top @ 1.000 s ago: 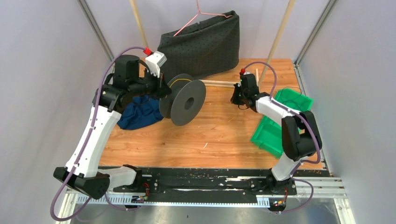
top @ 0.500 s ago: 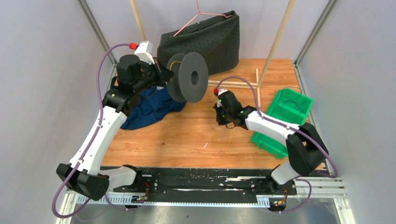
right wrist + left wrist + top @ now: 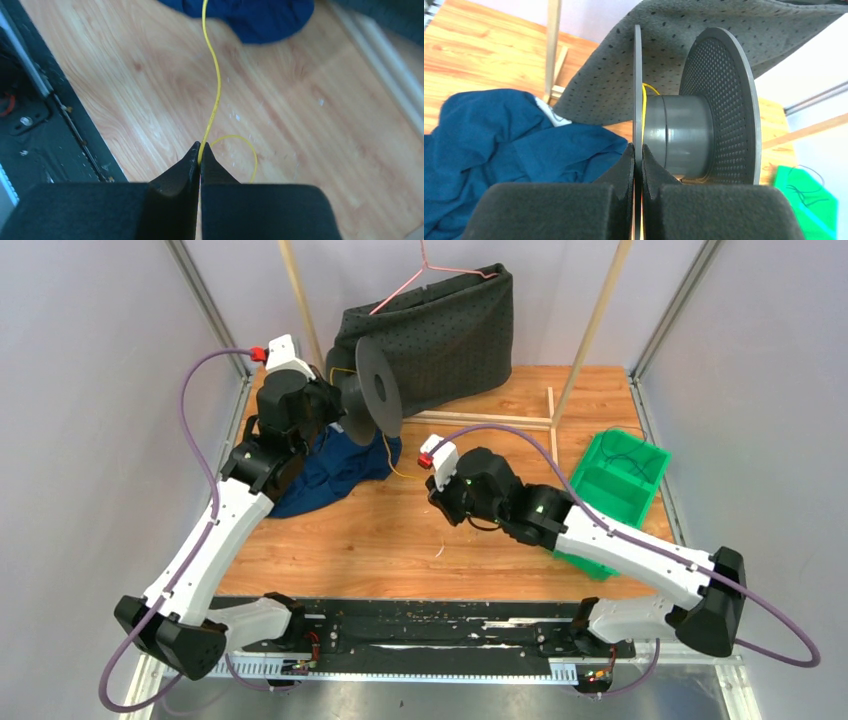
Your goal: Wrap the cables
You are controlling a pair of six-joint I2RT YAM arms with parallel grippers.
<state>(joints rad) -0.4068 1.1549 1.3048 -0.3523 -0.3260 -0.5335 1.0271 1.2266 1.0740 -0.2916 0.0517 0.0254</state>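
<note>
A dark grey spool is held in the air at the back left, edge-on in the top view. My left gripper is shut on one thin flange of the spool; its hub is just right of my fingertips. The thin yellow wire runs from the hub down to my right gripper. That gripper is well above the middle of the table, shut on the wire at its tips. A short loop of wire curls beside them.
A blue cloth lies under the spool. A dark dotted fabric bag hangs on a pink hanger at the back. A green bin sits at the right. Wooden sticks lie behind. A black rail runs along the front edge.
My left arm has lifted the spool back and left and turned it edge-on. My right gripper has moved from the back right to the table's middle, nearer the front, with the wire.
</note>
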